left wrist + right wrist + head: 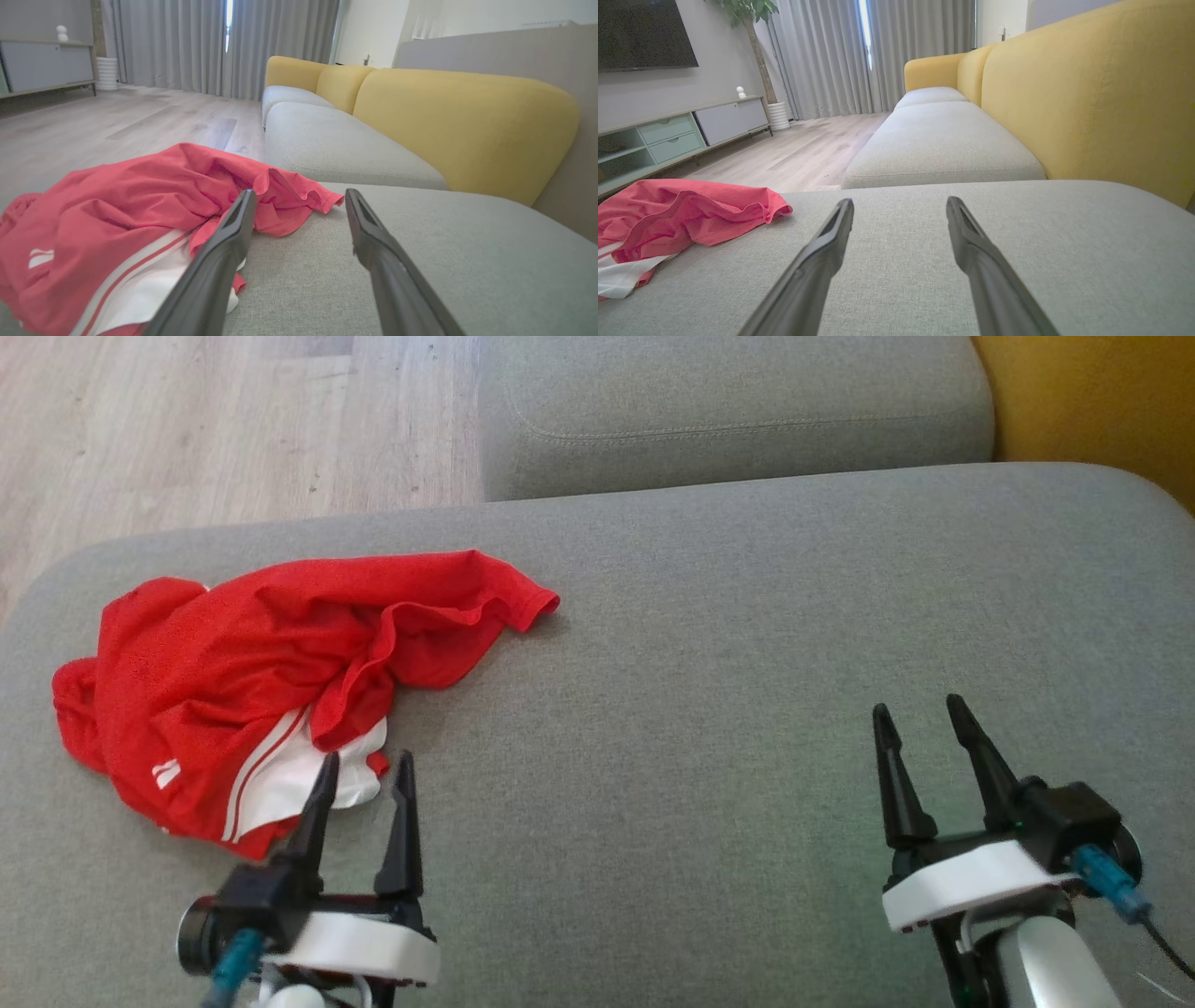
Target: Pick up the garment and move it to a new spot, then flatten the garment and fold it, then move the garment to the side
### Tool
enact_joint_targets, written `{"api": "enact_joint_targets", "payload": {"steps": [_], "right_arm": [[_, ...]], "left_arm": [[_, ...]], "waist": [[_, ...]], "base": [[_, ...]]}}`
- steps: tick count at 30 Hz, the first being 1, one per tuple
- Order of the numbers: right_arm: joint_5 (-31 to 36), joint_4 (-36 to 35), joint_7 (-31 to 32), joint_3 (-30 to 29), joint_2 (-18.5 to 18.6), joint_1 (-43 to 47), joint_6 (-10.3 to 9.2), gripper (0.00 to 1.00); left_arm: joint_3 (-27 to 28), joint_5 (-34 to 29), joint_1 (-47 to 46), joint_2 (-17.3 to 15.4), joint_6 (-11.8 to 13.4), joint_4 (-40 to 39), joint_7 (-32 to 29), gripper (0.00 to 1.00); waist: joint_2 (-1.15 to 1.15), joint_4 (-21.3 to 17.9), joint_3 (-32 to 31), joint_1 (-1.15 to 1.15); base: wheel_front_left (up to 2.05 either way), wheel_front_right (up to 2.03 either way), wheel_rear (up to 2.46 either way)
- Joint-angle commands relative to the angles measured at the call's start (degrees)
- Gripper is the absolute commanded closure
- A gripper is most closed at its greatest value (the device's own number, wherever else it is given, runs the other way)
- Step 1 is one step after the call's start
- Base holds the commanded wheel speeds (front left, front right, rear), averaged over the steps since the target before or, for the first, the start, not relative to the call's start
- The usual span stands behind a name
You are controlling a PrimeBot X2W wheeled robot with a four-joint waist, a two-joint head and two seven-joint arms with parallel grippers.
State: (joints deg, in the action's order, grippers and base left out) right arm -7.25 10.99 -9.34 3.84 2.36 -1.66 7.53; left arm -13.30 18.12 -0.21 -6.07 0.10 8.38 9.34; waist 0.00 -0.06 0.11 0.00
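The garment is a red sports piece with white stripes and a white panel, lying crumpled on the left of the grey sofa seat. My left gripper is open just at the garment's near edge, its left finger over the white panel and nothing between its fingers. In the left wrist view the garment spreads to the left of the open left gripper. My right gripper is open over bare cushion far to the right. From the right wrist, the garment lies left of the open right gripper.
A second grey seat cushion adjoins at the back, with the yellow backrest to the right. Wooden floor lies beyond the sofa's left edge. A low media cabinet and curtains stand across the room.
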Motion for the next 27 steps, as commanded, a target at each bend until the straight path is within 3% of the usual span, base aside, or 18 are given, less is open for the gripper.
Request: {"api": "enact_joint_targets", "payload": {"steps": [1, 14, 20, 27], "right_arm": [[2.49, -2.41, -1.03, 1.65, 0.44, -2.98, -0.03, 0.00], [11.49, -3.22, -3.05, 3.48, 0.47, -3.29, -0.04, 0.00], [8.36, -3.95, -4.06, 2.80, 0.49, -2.34, -0.04, 0.00], [1.95, -1.98, -5.25, 2.76, 0.51, -1.15, -0.04, 0.00]], "left_arm": [[0.33, -2.60, -3.25, -1.31, 1.04, -1.59, 1.05, 0.00], [-5.64, -10.97, -4.61, -4.19, 6.65, 0.86, 3.06, 0.00], [-2.30, -5.99, -3.26, -1.68, 5.17, -1.21, 4.07, 0.00], [0.80, -6.90, -1.40, 0.32, 1.55, -1.73, 5.25, 0.00]], "waist": [[0.00, 0.00, -0.05, 0.00], [0.00, 0.06, -0.48, 0.00], [0.00, 0.29, -0.59, 0.00], [0.00, 0.46, -0.83, 0.00]], "base": [[0.00, 0.00, 0.00], [0.00, 0.00, 0.00], [0.00, 0.00, 0.00], [0.00, 0.00, 0.00]]}}
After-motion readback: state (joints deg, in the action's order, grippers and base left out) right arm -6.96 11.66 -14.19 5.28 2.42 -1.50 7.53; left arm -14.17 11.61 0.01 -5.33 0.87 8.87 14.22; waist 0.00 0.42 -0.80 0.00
